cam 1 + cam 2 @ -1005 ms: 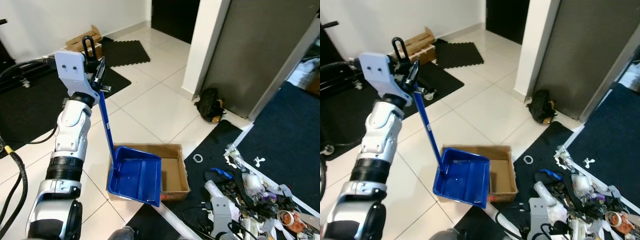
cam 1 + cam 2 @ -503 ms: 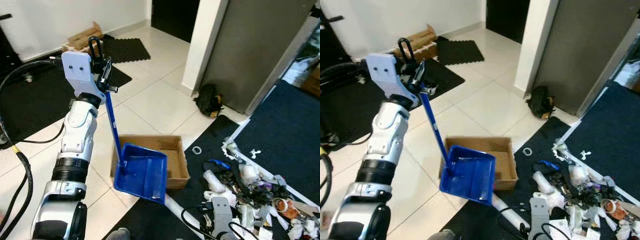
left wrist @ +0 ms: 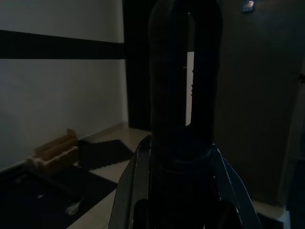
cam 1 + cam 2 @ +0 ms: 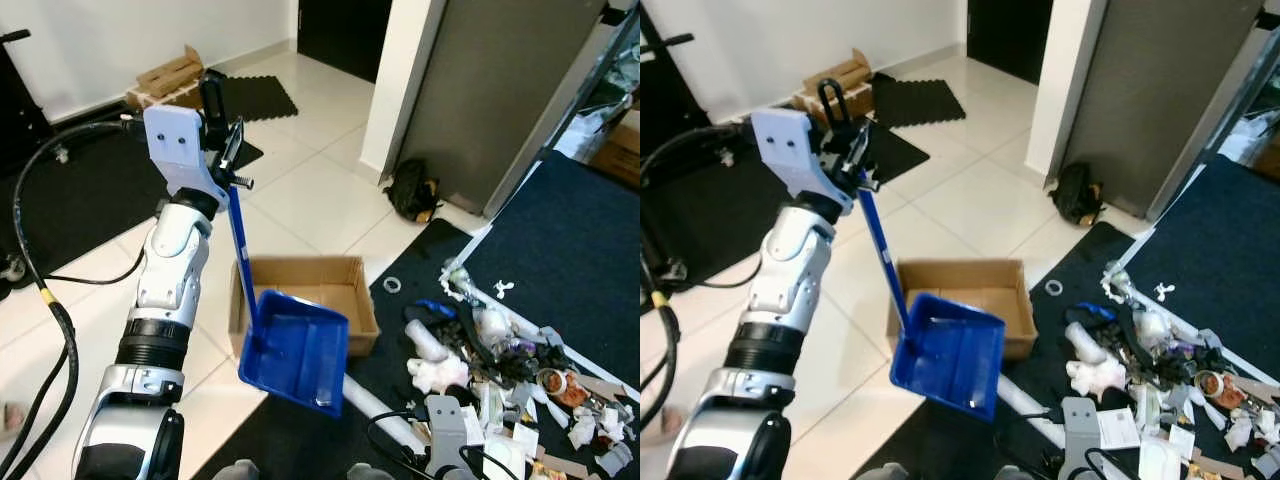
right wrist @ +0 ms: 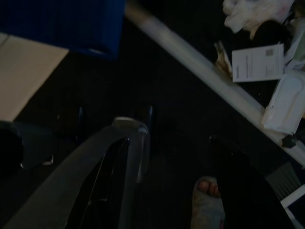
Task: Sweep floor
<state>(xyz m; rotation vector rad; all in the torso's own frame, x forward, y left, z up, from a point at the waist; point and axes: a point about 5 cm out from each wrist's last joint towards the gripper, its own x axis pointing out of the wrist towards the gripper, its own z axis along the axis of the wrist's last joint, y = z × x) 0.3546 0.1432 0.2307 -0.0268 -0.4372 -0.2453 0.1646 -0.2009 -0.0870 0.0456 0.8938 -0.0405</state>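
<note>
My left gripper (image 4: 226, 160) is raised high and shut on the top of a blue dustpan's long handle (image 4: 240, 250). The handle's black looped end (image 3: 185, 71) stands up between the fingers. The blue pan (image 4: 295, 350) hangs tilted just in front of an open cardboard box (image 4: 345, 285) on the white tiles. A heap of litter (image 4: 500, 360), paper scraps, packaging and dark bits, lies on the dark carpet to the right. My right gripper (image 5: 174, 143) hangs low over the dark carpet near a white pole (image 5: 205, 71).
The white pole (image 4: 375, 405) lies on the carpet edge between the pan and the litter. A black bag (image 4: 410, 190) sits by the grey door. Black mats and cables cover the floor at the left, and cardboard pieces (image 4: 165, 75) rest against the far wall.
The whole view has shifted, bringing the litter heap a little higher in the picture. The pan, which hung over the box's left half, now hangs at the box's front edge. The left gripper still holds the handle.
</note>
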